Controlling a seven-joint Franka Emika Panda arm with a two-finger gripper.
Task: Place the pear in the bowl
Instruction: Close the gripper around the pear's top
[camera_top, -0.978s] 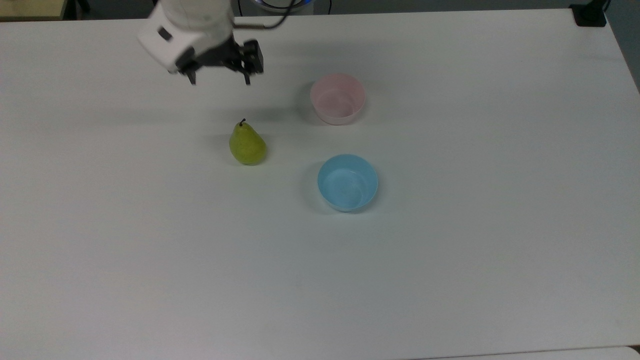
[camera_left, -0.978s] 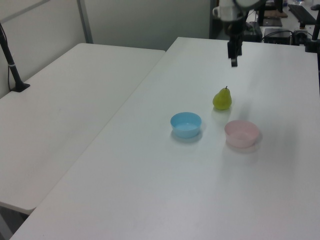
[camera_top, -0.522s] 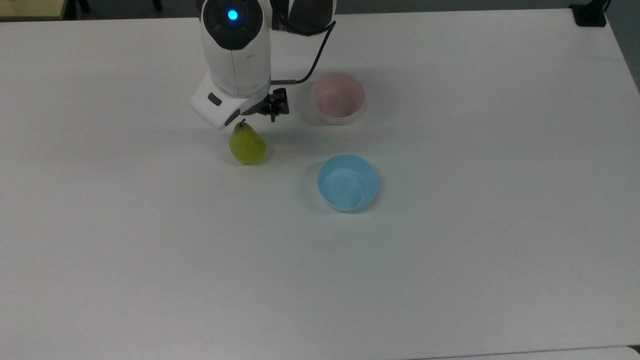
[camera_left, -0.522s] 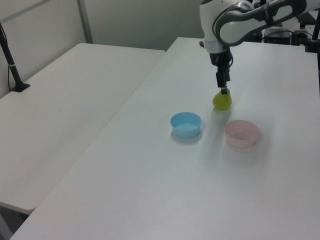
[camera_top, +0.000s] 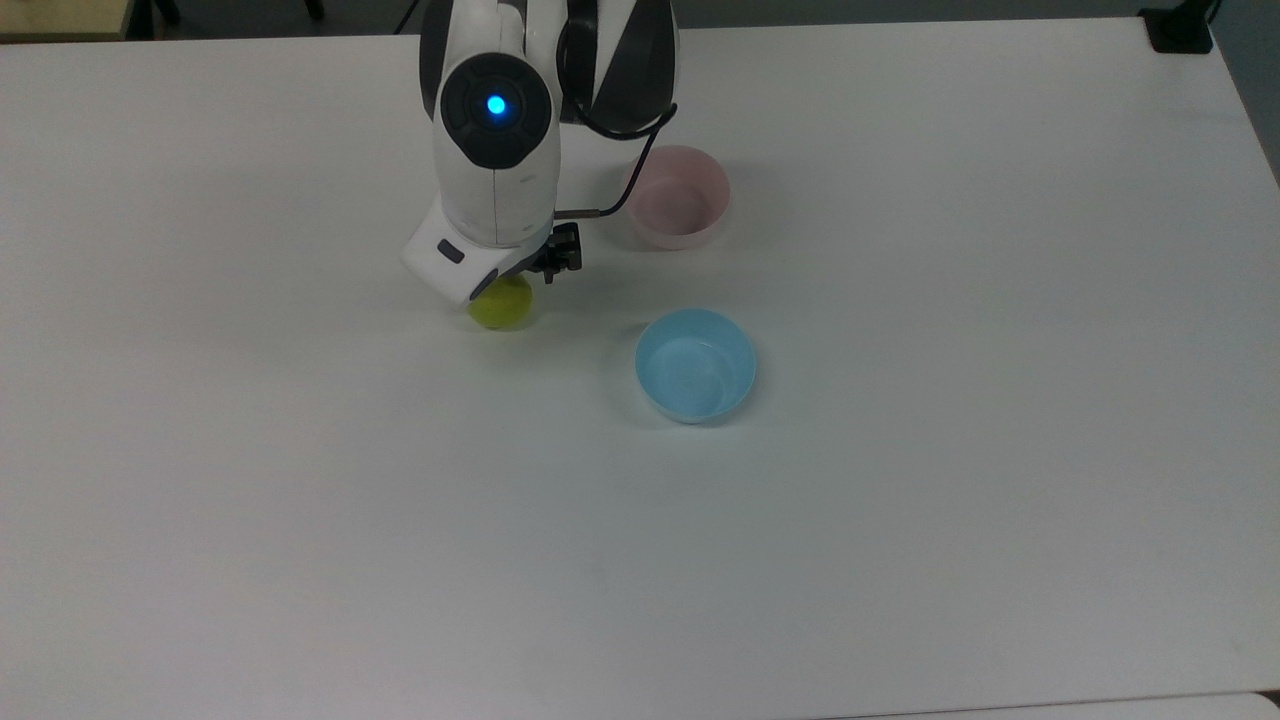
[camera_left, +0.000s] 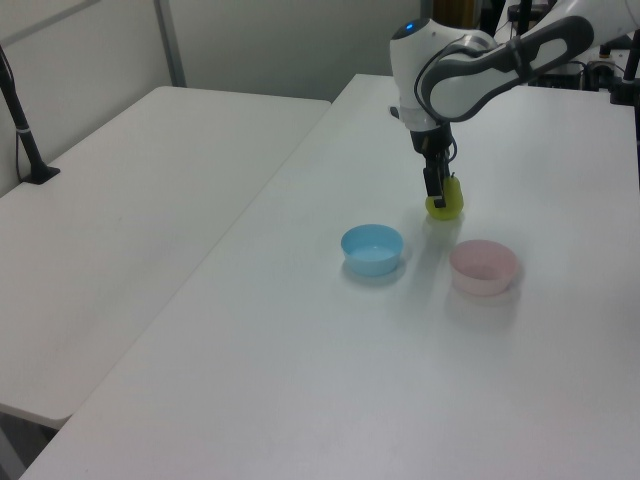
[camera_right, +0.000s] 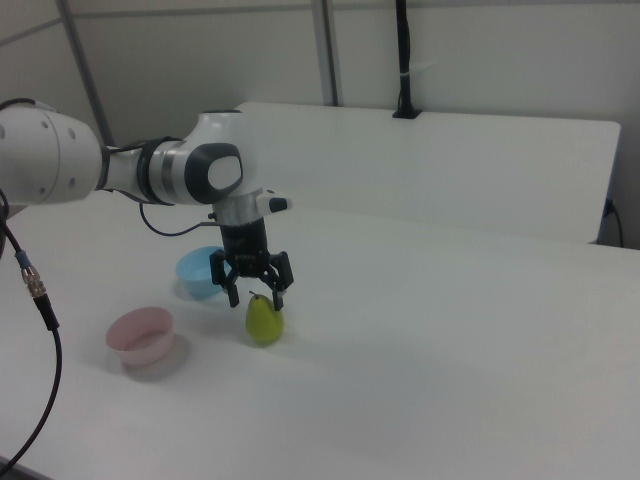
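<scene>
The yellow-green pear stands upright on the white table, between the two bowls and the arm's side. My gripper is open and lowered over it, one finger on each side of the pear's narrow top, not closed on it. In the top view the white hand covers the pear's narrow top. In the left view the gripper hangs right at the pear. The pale pink bowl sits empty to the top view's right of the pear, also seen in the left view and in the right view.
A light blue bowl stands empty near the pink one, lower in the top view. A second white table adjoins at the left view's left, with a black post on it. A dark cable hangs at the right view's left.
The arm moved a short way to above the pear and has come down, so the open fingers now flank the pear's top. Pear and bowls have not moved.
</scene>
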